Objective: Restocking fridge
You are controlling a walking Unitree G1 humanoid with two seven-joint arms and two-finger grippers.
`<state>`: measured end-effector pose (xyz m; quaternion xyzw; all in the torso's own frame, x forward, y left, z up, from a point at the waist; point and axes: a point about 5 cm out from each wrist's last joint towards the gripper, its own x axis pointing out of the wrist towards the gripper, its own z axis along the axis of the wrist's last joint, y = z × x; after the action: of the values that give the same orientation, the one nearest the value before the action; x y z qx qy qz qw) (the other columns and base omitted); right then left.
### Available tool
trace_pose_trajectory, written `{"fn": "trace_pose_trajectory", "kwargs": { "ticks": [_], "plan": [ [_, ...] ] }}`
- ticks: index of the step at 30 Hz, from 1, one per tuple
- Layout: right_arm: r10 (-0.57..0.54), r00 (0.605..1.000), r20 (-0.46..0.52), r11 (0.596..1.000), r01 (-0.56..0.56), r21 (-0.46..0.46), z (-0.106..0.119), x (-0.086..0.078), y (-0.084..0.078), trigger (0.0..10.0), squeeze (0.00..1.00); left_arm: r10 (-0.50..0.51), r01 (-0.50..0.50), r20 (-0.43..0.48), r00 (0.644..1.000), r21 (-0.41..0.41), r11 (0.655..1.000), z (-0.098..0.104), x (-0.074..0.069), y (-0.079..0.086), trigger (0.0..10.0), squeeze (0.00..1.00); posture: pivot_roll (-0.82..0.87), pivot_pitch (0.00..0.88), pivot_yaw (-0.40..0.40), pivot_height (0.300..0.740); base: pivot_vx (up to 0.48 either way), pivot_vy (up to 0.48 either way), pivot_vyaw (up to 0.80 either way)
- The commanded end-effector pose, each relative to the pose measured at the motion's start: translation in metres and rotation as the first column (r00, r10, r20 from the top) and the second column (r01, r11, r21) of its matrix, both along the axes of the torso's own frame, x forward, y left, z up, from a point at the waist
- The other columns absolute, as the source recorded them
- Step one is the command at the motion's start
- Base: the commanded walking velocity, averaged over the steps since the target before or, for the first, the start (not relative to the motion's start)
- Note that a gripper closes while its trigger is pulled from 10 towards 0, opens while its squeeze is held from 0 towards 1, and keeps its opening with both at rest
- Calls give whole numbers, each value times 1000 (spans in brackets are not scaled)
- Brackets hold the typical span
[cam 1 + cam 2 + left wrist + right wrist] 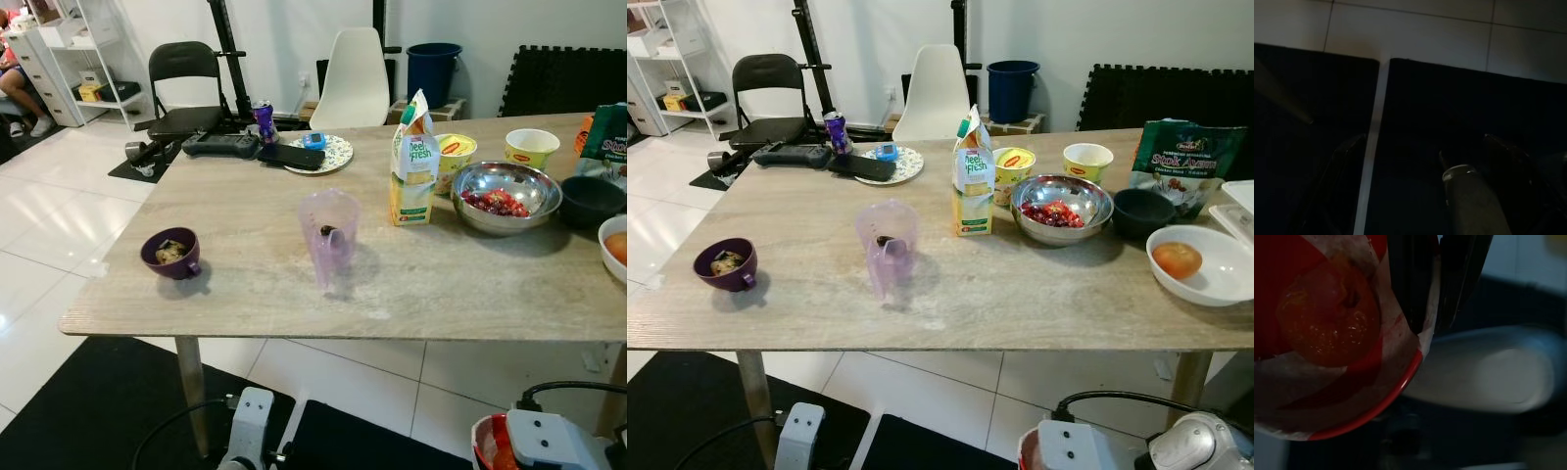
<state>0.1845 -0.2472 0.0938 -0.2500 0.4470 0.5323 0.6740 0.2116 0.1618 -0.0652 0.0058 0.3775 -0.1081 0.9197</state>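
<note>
My right gripper (pixel 1427 328) is shut on the rim of a red bowl (pixel 1366 416) lined with white paper, with an orange-red round fruit (pixel 1327 323) lying inside. The bowl's edge (pixel 487 443) shows low down below the table's front edge, beside my right arm (pixel 549 436). My left gripper (pixel 1422 139) hangs open in the dark over black floor mats (pixel 1449 98), holding nothing. On the wooden table (pixel 245 294) stand a juice carton (pixel 413 162), a steel bowl of red pieces (pixel 505 196) and a white bowl with an orange fruit (pixel 1195 262).
A purple cup (pixel 171 253) and a translucent purple jug (pixel 329 235) stand near the table's front. Yellow tubs (pixel 1087 160), a black bowl (pixel 1142 211), a snack bag (pixel 1185 162), a plate (pixel 328 149) and a controller (pixel 220 145) lie further back. Chairs (pixel 353 78) stand behind.
</note>
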Motion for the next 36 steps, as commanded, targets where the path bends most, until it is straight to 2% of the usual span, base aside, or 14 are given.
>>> {"fn": "trace_pose_trajectory", "kwargs": {
  "ticks": [1,8,9,11,14,17,18,20,21,23,24,25,31,36],
  "plan": [
    [-24,1000,15,1000,24,-12,-8,1,-1,0,0,0,0,-10,1000,21,1000,-2,-4,4,10000,0,-90,78,97,740,0,0,0],
    [-294,936,195,949,310,-58,-70,19,-8,0,0,6,-6,6,1000,28,1000,0,0,6,10000,0,-88,87,108,740,0,0,0],
    [-398,867,300,893,441,-91,-95,29,-6,0,0,4,-4,8,1000,32,999,1,1,7,10000,0,-87,92,111,740,0,0,0],
    [-398,867,300,893,441,-91,-95,29,-6,0,0,4,-4,8,1000,32,999,1,1,7,10000,0,-87,92,111,740,0,0,0],
    [-447,801,398,843,526,-114,-108,37,-2,0,0,7,-7,16,1000,34,999,2,3,7,10000,0,-79,96,109,740,0,0,0],
    [-454,783,425,832,543,-113,-110,38,0,0,0,12,-12,21,1000,35,999,3,3,6,10000,0,-75,95,106,740,0,0,0],
    [-485,754,444,810,579,-98,-112,40,1,0,0,17,-18,26,1000,34,999,3,4,6,10000,0,-77,94,105,740,0,0,0],
    [-485,754,444,810,579,-98,-112,40,1,0,0,17,-18,26,1000,34,999,3,4,6,10000,0,-77,94,105,740,0,0,0],
    [-507,734,452,794,602,-86,-114,41,1,0,0,20,-21,29,999,34,999,3,5,6,10000,0,-79,93,105,740,0,0,0],
    [-628,630,457,686,725,-55,-126,37,-2,0,0,29,-31,51,998,26,999,5,7,4,10000,0,-79,94,102,740,0,0,0],
    [-628,630,457,686,725,-55,-126,37,-2,0,0,29,-31,51,998,26,999,5,7,4,10000,0,-79,94,102,740,0,0,0],
    [-654,600,460,654,755,-55,-132,35,-3,0,0,33,-34,58,998,21,999,6,8,4,10000,0,-79,94,102,740,0,0,0],
    [-627,612,483,658,747,-93,-143,29,5,0,0,46,-47,63,997,21,999,6,8,2,10000,0,-82,97,100,740,0,0,0],
    [-646,575,502,636,769,-64,-146,29,11,0,0,95,-95,85,992,-2,995,7,6,4,10000,0,-82,100,98,740,0,0,0]
  ]
}}
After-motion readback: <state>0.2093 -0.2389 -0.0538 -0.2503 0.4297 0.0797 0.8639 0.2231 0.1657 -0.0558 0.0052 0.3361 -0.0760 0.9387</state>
